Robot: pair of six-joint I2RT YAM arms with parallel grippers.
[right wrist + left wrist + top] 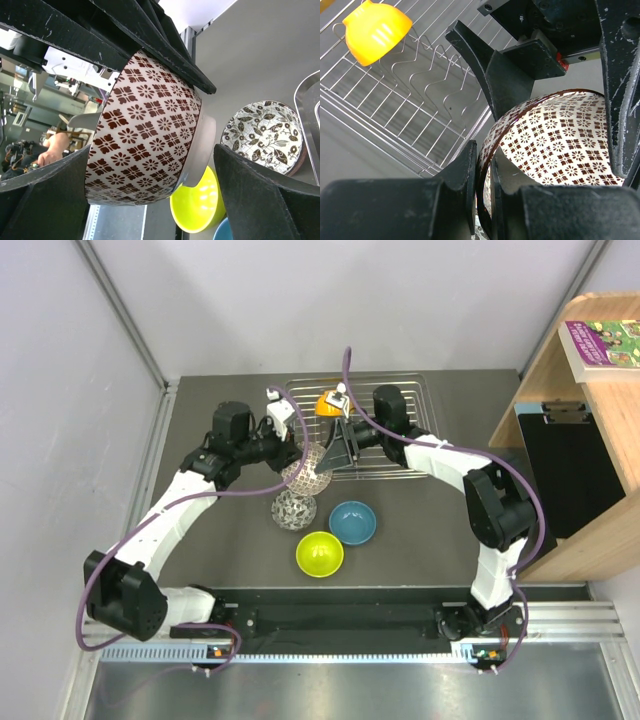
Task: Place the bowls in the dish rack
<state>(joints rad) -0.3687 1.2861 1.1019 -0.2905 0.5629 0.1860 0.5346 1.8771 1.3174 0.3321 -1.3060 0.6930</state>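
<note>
Two grippers meet on one bowl at the near left corner of the dish rack. The left gripper (484, 187) is pinched narrow on the rim of a brown-patterned bowl (555, 145), holding it clear of the surface (420, 540). The right gripper (152, 155) stands spread wide with a finger on either side of the same bowl, not closed on it. It reads as a hand-over or a joint placing, with the bowl not yet set among the wires. Just beyond, the dish rack (400, 390) carries a single orange bowl (329, 402), propped among the prongs toward its far side; the other slots in view hold nothing. Outward from the rack, three bowls wait on the surface in front of it: a black-and-white leaf-patterned bowl (295, 508) just beside the held one, a blue bowl (352, 523) to its right, and a lime-green bowl (319, 554) nearest the arms' bases, all open side up. By that count one of five bowls is loaded, one is in hand at the rack's edge, and three are left to fetch, so the job looks well under half done. As for writing, none can be read on bowls, rack or arms. A book (605, 345) with a purple cover lies on the wooden shelf (600, 540) at the right, and its title print is too small to make out.
</note>
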